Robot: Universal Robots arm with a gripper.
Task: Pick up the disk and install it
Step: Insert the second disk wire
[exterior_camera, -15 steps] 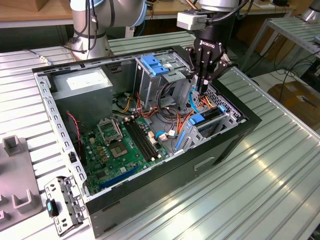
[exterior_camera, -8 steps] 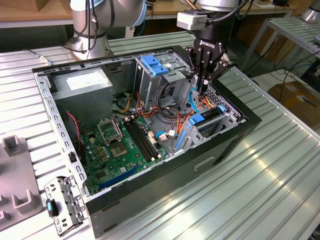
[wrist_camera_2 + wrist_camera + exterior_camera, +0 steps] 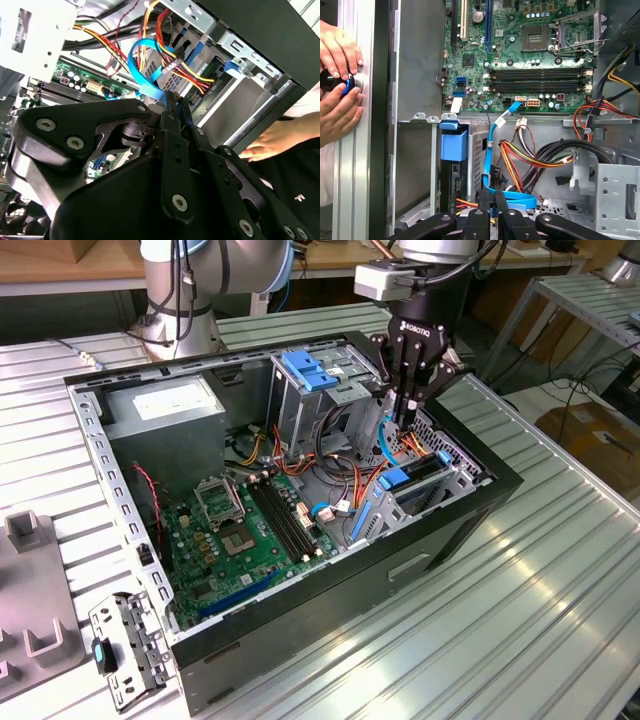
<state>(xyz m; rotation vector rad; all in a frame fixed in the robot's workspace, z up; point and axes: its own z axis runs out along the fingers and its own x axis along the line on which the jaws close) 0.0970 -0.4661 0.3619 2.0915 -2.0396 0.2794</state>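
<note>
The disk (image 3: 418,478) is a dark slab with blue rails, and it sits in the drive bay at the corner of the open computer case (image 3: 300,610) on the exterior view's right. In the first wrist view its blue carrier end (image 3: 454,145) stands in the bay beside the case wall. My gripper (image 3: 403,418) hangs just above and behind that bay, with its black fingers (image 3: 485,200) nearly closed. A light blue flat cable (image 3: 492,150) loops right at the fingertips (image 3: 172,107). It seems to be held between them.
A person's hands (image 3: 337,75) rest on the table rail beside the case, holding a small black and blue knob. A tall metal cage with a blue latch (image 3: 310,370), bundles of coloured wires (image 3: 340,465), the motherboard (image 3: 250,530) and a power supply (image 3: 170,405) crowd the case.
</note>
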